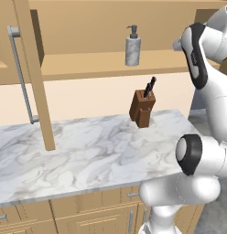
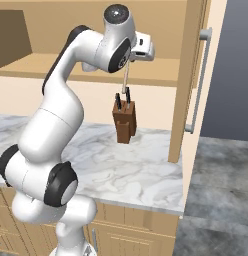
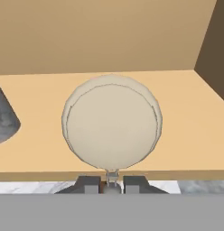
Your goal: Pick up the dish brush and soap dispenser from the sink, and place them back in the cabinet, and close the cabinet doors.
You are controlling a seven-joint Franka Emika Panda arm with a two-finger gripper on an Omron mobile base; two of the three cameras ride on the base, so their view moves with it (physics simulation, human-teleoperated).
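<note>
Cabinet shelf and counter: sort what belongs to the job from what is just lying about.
Part of the job:
- round cream-headed dish brush, held in the shut gripper
- grey-white marbled soap dispenser on the shelf
- tan wooden cabinet
- tan cabinet doors, open

Lying about:
- brown wooden knife block
- marble counter

1. One soap dispenser (image 1: 132,46), upright on the cabinet shelf (image 1: 88,66).
2. One dish brush (image 3: 112,127), round cream head facing the hand camera.
3. One knife block (image 1: 143,108) on the marble tabletop (image 1: 88,151).
4. Two cabinet doors seen, both open: one (image 1: 35,73) at left, one (image 2: 188,80) at right.
5. One pincer (image 3: 112,182).
</note>
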